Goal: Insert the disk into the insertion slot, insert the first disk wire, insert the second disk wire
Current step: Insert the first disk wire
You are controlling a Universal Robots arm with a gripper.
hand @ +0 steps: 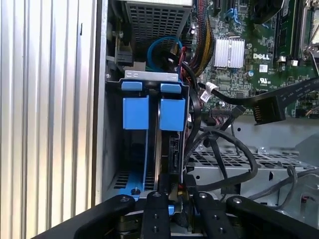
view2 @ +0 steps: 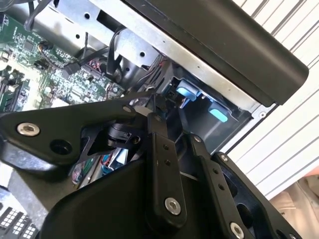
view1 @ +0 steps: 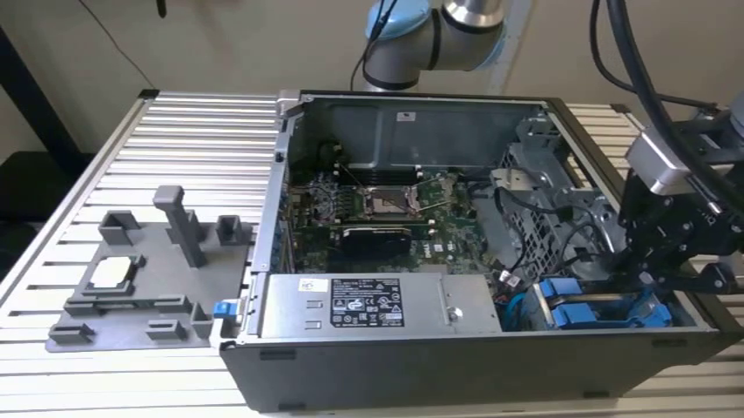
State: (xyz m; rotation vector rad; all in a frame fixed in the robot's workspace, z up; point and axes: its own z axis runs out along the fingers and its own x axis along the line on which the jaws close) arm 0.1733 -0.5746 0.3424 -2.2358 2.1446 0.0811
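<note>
Sprawling under everything was the slatted metal table (view1: 139, 139), and on it sat the open computer case (view1: 465, 374), its near wall cutting off whatever lay at the bottom of the bays. Off to the exterior view's left lay a grey fixture (view1: 128, 287), well apart from the case. Inside, the grey power supply (view1: 372, 305) ran along the near wall, with the green motherboard (view1: 384, 209) beyond it. The arm (view1: 430, 39) rose behind the case, its upper part out of frame.

Over at the exterior view's right, the gripper (view1: 651, 279) hung at the corner drive bay, its dark body covering much of that bay. The first wrist view looked straight down the bay: the gripper (hand: 177, 196) was at the near end of the disk (hand: 169, 154), which stood on edge in its slot, blue carrier tab at the far end. The fingers (hand: 155, 214) were drawn narrow, astride the disk's near edge but not gripping it, with a sliver of blue between them; the edge itself was shadowed and hard to make out. Just beside the disk sat a second blue carrier (hand: 135, 112). Black cables (hand: 224, 149) looped close by, and a flat black connector (hand: 266, 110) hung loose over the board, plugged into nothing.
</note>
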